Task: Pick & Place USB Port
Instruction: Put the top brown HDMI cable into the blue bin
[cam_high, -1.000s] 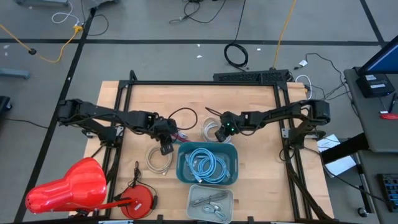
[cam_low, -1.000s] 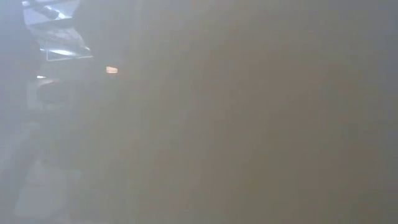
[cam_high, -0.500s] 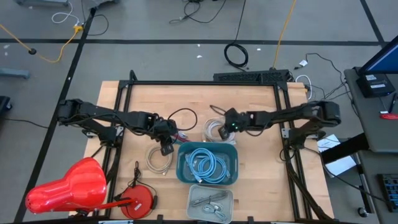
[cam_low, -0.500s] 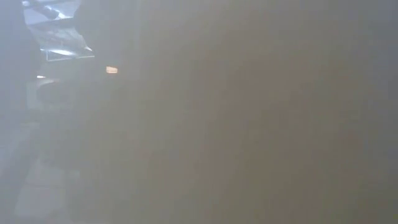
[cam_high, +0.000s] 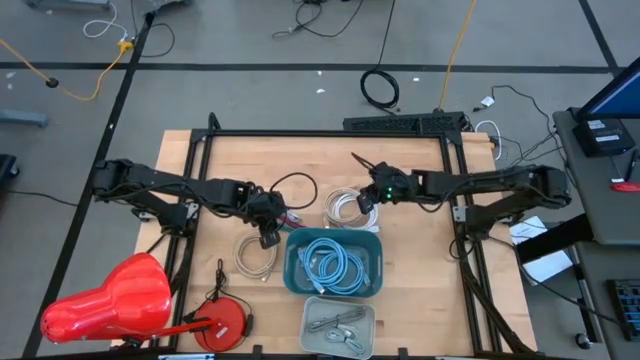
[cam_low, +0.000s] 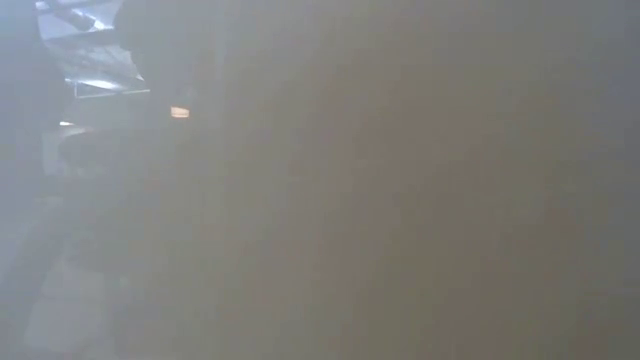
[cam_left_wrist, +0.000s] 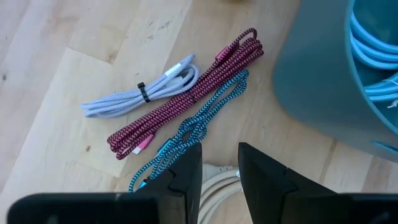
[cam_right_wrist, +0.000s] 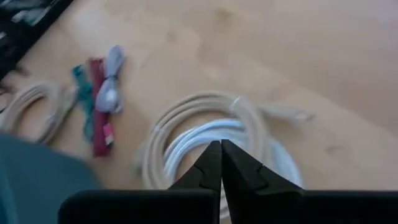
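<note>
Two dark arms over one wooden table. Left gripper parted a little, nothing seen gripped between the fingers, poised just above a beige cable coil and beside three bundled USB cables: one grey, one dark red, one blue braided, lying side by side and touching, close to the teal bin. Right gripper shut tight, tips together, empty, raised over the white and cream cable coils. From above: one teal bin holding light-blue coiled cable, one clear tray of small parts just beside it, one more cream coil on the bin's other side, one red lamp base, one red helmet-like object at the table's corner. Low view wholly fogged, nothing legible.
</note>
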